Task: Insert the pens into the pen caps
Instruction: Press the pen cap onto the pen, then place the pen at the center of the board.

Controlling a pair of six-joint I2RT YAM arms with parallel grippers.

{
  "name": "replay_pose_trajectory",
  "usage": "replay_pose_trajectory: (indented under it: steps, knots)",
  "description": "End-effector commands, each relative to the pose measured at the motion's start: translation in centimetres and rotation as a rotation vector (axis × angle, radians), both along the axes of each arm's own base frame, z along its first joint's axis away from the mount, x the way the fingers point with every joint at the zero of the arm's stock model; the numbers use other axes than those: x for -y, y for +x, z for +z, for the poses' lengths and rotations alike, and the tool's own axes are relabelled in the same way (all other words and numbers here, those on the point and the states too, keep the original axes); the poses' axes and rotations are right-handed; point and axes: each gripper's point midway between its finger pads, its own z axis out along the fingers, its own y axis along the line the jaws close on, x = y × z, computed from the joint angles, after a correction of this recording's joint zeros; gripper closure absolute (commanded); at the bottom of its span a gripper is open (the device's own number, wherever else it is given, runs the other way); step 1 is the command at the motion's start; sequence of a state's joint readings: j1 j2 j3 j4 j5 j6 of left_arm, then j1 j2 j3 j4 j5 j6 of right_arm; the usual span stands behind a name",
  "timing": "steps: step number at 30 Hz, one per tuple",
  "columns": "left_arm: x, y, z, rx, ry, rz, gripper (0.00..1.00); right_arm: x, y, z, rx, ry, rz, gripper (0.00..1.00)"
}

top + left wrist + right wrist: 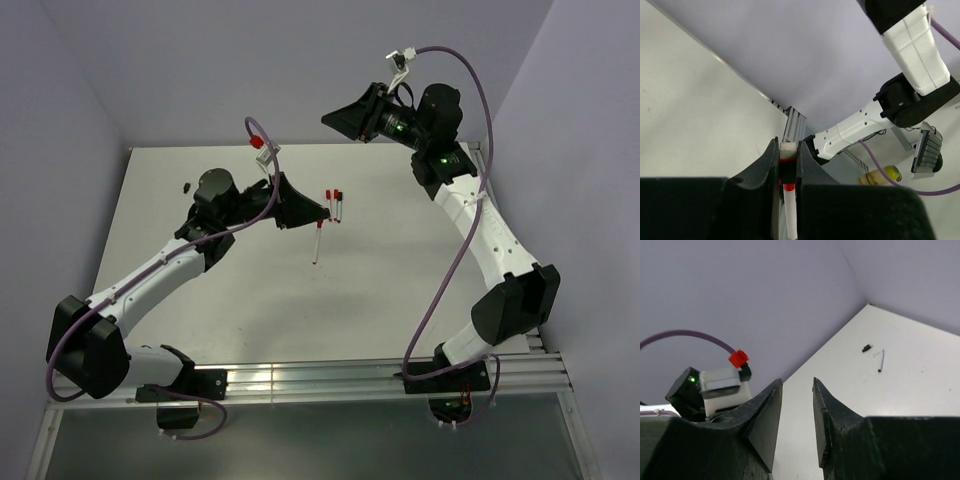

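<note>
Thin white-barrelled marker pen [788, 192], red-banded, is pinched upright in the left pincer [787, 145] over the middle of the white bench [400, 280]. The right pincer [796, 382] hangs raised, its jaws spread.

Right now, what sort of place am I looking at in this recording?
Probably a lab robot test cell: a white table boxed in by plain lavender walls, with robot arms mounted on an aluminium rail at its near edge.
</note>
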State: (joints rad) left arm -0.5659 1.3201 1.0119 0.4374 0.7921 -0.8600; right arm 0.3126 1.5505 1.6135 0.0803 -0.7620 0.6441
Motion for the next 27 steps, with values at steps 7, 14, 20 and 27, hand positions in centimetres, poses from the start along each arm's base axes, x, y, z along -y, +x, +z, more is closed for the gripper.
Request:
replay_pose_trajectory:
  steps: [7, 14, 20, 27]
  knots:
    - [-0.8, 0.5, 1.4, 0.056, 0.012, -0.018, 1.0, 1.7, -0.7, 1.8, 0.105, 0.022, -0.135, 0.59]
    - [-1.1, 4.8, 0.9, 0.073, 0.056, 0.184, 1.0, 4.7, -0.1, -0.4, 0.026, -0.038, -0.327, 0.57]
    - [-3.2, 13.0, -1.6, 0.05, 0.188, 0.551, 1.0, 8.0, -0.8, -4.9, -0.101, -0.119, -0.502, 0.56]
    - [-4.7, 22.4, -5.9, 0.025, 0.401, 0.778, 1.0, 9.5, -3.1, -8.1, -0.168, -0.132, -0.546, 0.55]
